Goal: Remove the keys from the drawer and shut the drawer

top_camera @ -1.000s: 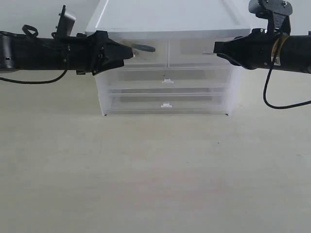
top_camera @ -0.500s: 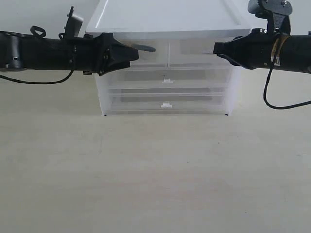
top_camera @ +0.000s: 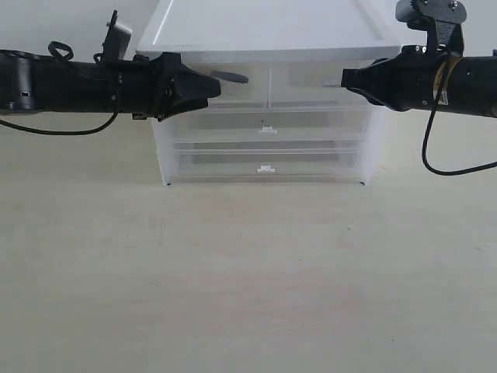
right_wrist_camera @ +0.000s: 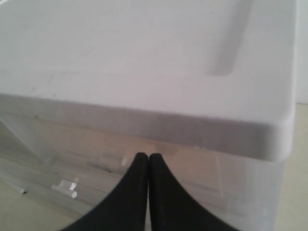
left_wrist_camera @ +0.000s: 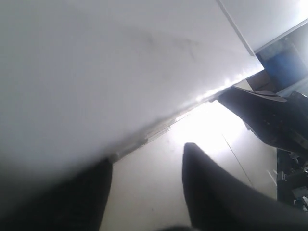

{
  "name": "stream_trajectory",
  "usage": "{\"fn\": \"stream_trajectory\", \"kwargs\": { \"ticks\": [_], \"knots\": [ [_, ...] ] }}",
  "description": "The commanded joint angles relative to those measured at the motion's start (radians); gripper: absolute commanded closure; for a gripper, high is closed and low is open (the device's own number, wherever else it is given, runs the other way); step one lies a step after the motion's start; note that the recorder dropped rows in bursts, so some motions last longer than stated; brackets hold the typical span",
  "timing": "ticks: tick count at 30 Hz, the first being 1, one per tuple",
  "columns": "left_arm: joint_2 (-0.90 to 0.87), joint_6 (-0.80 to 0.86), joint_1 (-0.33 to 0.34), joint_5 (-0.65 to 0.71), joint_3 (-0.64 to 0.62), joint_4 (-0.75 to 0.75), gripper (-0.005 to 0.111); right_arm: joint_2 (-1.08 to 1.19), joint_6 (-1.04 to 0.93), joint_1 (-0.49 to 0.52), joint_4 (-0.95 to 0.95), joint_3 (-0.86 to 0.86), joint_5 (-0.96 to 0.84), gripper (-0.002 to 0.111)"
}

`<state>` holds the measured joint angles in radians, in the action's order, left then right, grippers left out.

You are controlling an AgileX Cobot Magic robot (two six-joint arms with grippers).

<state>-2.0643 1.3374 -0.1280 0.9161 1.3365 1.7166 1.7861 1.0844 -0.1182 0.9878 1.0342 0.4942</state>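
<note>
Shifted slightly rightward since a second ago, the left hand (left_wrist_camera: 147,161) is seen at the upper left front of the chest (top_camera: 264,31), fingers parted, nothing gripped. The right hand (right_wrist_camera: 148,156) is pressed fully closed, empty, at the right half-width drawer (top_camera: 311,78). The drawer (top_camera: 241,93) beside it is partly hidden by the left hand; whether it is pulled out cannot be told, and the keys cannot be made out. Four drawers are counted: two half-width, two full-width (top_camera: 268,120). The chest is set on the table (top_camera: 248,272).
</note>
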Motion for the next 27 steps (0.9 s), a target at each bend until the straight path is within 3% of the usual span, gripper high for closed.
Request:
{"fn": "stream_trajectory", "kwargs": {
  "ticks": [1,6,21,27],
  "knots": [
    [0.0,0.017,0.007,-0.031,0.014,0.028,0.081,0.0,-0.006,0.007,-0.066,0.015,-0.002,0.108],
    [0.0,0.028,0.016,-0.031,0.029,0.028,0.095,0.0,-0.014,0.007,-0.066,0.015,-0.002,0.108],
    [0.0,0.025,0.018,-0.057,0.043,0.028,0.095,0.0,-0.021,0.007,-0.066,0.015,-0.004,0.108],
    [0.0,0.025,0.018,-0.055,0.043,0.028,0.102,0.0,-0.021,0.007,-0.066,0.015,-0.004,0.108]
  ]
}}
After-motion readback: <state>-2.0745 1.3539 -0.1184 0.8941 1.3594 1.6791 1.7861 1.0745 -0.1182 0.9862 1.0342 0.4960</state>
